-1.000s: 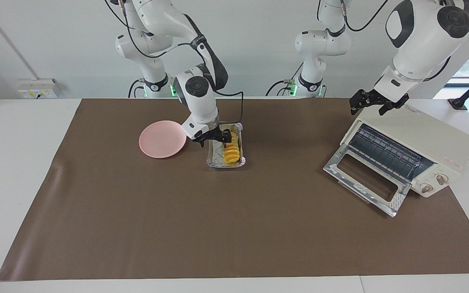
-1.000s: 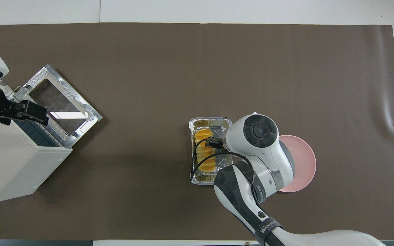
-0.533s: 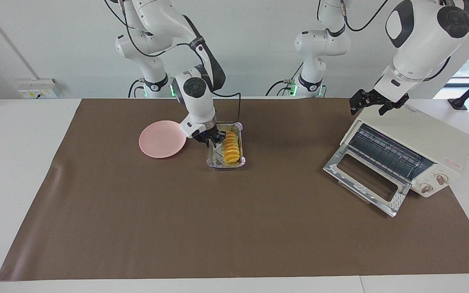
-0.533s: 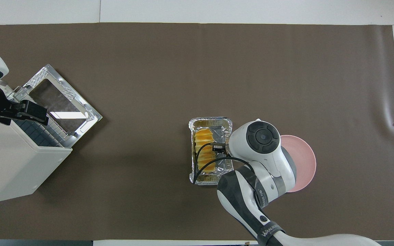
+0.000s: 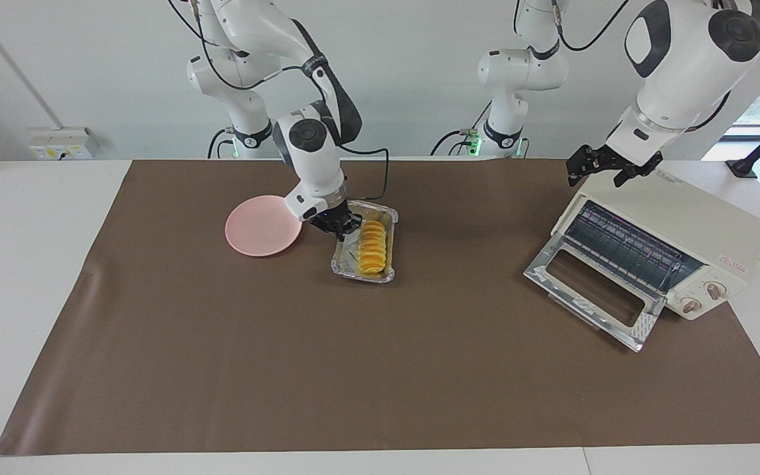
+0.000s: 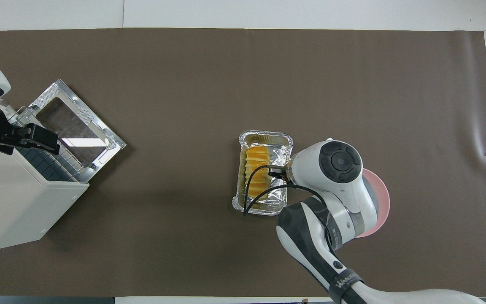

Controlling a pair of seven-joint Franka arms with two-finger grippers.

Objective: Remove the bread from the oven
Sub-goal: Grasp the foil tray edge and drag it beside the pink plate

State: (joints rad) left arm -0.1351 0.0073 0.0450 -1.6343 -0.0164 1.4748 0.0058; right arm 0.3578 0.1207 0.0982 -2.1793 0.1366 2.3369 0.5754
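Note:
The bread (image 5: 373, 247) (image 6: 257, 168) lies in a silver foil tray (image 5: 363, 276) (image 6: 264, 136) on the brown mat, outside the oven. My right gripper (image 5: 342, 227) (image 6: 277, 172) is shut on the tray's long wall, the one toward the pink plate, and the tray sits skewed. The cream oven (image 5: 690, 221) (image 6: 11, 207) stands at the left arm's end with its glass door (image 5: 591, 290) (image 6: 76, 122) dropped open and the rack bare. My left gripper (image 5: 603, 168) (image 6: 36, 137) hangs open over the oven's top front edge.
A round pink plate (image 5: 258, 227) (image 6: 379, 198) lies beside the tray toward the right arm's end, partly under the right arm in the overhead view. A black cable loops from the right wrist over the tray.
The right gripper has closed on the tray's wall. The tray with the bread has shifted away from the robots and turned a little. The left arm has not moved.

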